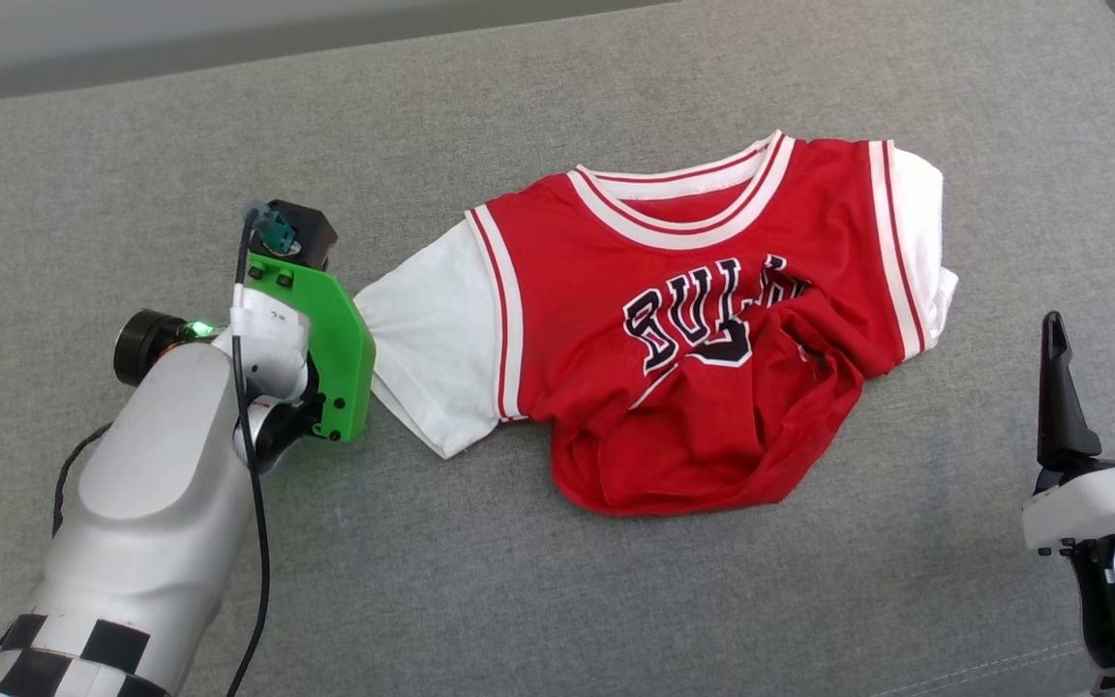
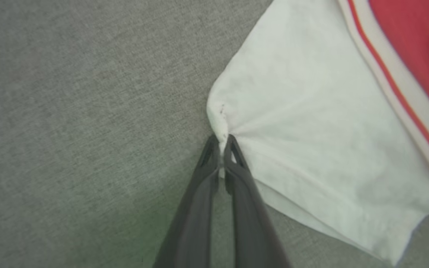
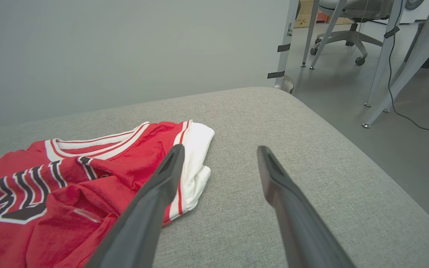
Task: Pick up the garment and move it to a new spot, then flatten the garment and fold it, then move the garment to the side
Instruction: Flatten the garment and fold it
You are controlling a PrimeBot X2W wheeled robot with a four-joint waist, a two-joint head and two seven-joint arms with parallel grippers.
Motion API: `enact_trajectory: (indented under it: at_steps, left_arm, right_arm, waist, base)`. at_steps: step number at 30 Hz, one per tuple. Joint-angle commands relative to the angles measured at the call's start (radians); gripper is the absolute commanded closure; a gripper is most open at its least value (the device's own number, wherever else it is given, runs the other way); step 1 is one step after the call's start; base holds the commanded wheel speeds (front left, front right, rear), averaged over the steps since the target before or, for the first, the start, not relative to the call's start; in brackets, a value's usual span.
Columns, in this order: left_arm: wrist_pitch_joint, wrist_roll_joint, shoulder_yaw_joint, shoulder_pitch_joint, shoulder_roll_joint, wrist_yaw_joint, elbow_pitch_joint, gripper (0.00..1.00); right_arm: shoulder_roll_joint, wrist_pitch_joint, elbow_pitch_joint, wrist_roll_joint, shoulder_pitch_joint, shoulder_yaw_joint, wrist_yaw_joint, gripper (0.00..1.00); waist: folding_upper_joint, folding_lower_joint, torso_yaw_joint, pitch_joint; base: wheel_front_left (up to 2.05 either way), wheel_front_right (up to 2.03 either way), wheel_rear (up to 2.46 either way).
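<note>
Left gripper (image 2: 221, 143) is pinched shut on the edge of the white sleeve (image 2: 311, 123), so the jersey (image 1: 703, 319) stretches away to its right across the grey cushion (image 1: 557, 600), hem bunched up. Right gripper (image 1: 1104, 339) is spread wide near the other sleeve (image 1: 925, 242), not touching.

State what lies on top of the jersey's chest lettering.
A bunched-up red fold of the jersey itself lies over it, leaving the black letters partly showing. Whatever is printed lower down is covered by that fold.
</note>
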Motion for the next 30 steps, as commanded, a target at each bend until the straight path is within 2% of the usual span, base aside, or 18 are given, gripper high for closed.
enact_trajectory:
  at_steps: [1,10,18,25,30]
  left_arm:
    - [-0.006,-0.01,-0.004,0.018,-0.002,-0.001,0.022,1.0]
    - [-0.164,-0.017,0.066,0.067,0.059,0.052,-0.039,1.0]
    - [-0.188,-0.063,0.13,0.221,0.119,0.109,-0.222,1.0]
    - [-0.145,-0.093,0.16,0.403,0.141,0.199,-0.503,1.0]
    - [-0.107,-0.087,0.163,0.505,0.153,0.268,-0.719,1.0]
  right_arm:
    - [-0.003,0.003,0.003,-0.006,-0.016,0.001,0.0,0.0]
    - [-0.031,0.059,0.007,-0.006,0.013,-0.005,0.0,0.0]
    - [-0.066,0.169,0.013,-0.003,0.052,-0.017,0.0,0.0]
    - [-0.133,0.361,0.0,0.012,0.041,0.003,0.0,0.0]
    - [-0.22,0.62,-0.015,0.097,-0.036,0.017,0.0,0.0]
  waist:
    - [-0.0001,0.0,0.009,-0.01]
    - [-0.0001,0.0,0.069,-0.083]
    - [-0.0001,0.0,0.149,-0.13]
    - [-0.0001,0.0,0.203,-0.109]
    - [-0.0001,0.0,0.23,-0.059]
  base:
    - [0.0,0.0,0.0]
    - [0.0,0.0,0.0]
    - [0.0,0.0,0.0]
    - [0.0,0.0,0.0]
    - [0.0,0.0,0.0]
